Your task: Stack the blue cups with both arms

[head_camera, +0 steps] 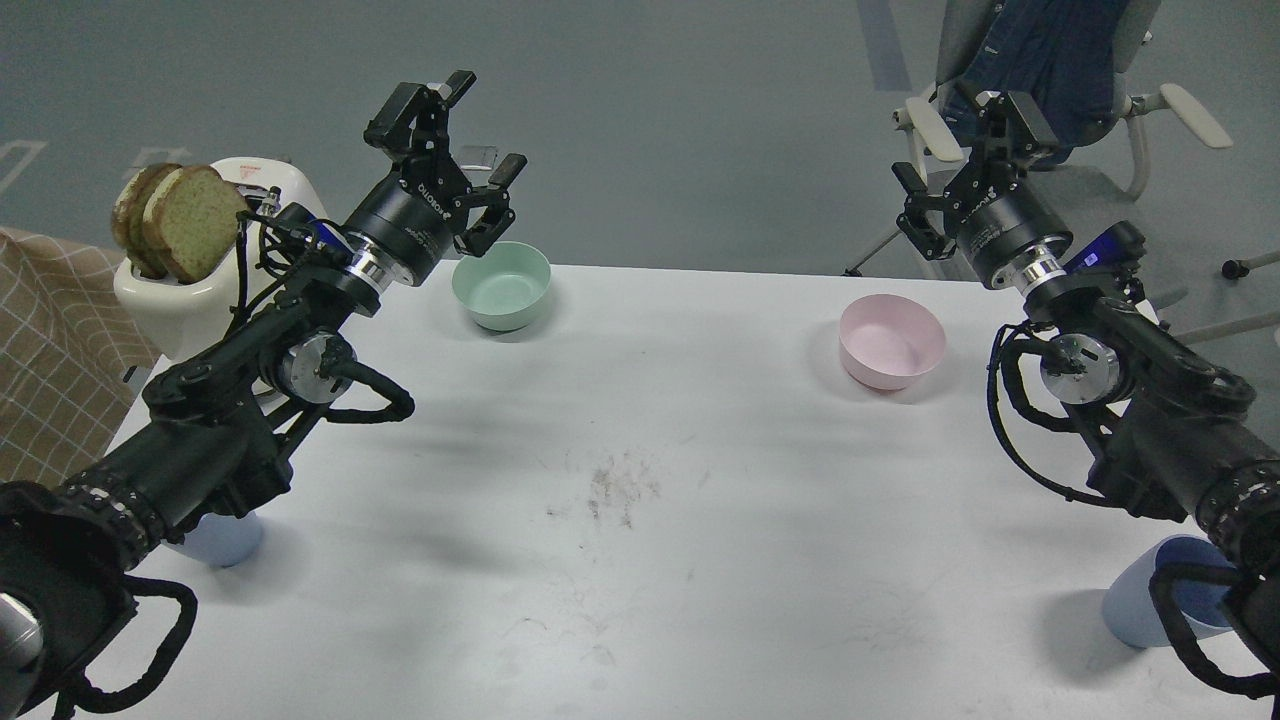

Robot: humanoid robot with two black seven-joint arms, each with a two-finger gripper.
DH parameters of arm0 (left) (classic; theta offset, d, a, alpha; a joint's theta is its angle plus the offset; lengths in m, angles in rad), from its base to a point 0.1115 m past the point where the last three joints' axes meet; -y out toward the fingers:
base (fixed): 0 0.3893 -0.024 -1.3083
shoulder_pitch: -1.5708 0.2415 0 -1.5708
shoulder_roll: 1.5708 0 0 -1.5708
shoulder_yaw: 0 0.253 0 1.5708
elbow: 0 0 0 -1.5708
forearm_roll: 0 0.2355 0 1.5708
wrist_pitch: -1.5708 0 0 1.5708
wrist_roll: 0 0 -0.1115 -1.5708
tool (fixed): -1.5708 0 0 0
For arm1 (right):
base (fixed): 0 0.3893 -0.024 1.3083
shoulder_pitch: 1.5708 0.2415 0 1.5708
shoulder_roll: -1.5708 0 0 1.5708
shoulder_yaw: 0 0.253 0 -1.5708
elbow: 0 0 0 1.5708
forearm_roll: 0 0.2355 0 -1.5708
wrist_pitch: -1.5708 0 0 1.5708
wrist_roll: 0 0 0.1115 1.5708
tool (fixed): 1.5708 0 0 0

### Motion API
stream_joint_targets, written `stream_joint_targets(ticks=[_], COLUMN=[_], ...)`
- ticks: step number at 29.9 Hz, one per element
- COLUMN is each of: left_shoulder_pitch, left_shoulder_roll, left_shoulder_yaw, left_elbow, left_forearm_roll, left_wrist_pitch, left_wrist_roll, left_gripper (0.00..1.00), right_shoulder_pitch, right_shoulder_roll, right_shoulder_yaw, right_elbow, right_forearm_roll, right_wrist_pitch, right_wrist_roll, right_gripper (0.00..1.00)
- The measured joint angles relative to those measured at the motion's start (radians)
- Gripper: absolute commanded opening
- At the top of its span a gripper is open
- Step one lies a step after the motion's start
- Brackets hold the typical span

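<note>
While both blue cups stand apart on the tabletop [640,600], nothing is stacked | left cup [222,540] near-left, right cup [1150,605] near-right | left gripper [455,150] fingers spread, empty | right gripper [975,150] likewise | all steps remain.

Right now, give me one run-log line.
left gripper open, empty | right gripper open, empty | blue cups: left, right, both unstacked, apart
</note>
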Motion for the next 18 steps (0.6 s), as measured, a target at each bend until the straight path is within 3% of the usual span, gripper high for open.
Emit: stream_joint_targets(ticks=[18], left_shoulder_pitch=[-0.003], left_shoulder_roll=[0.004], left_shoulder_yaw=[0.0], left_elbow=[-0.014], left_forearm_roll=[0.0], left_wrist_pitch=[-0.027], left_wrist_roll=[0.003], left_gripper=[0.98], right_shoulder_pitch=[0.002], right_shoulder_roll=[0.002], right_shoulder_yaw=[0.005], right_elbow=[0.002], right_forearm_roll=[0.0], right_wrist_pitch=[0.0], right_wrist_roll=[0.0], right_gripper=[1.0])
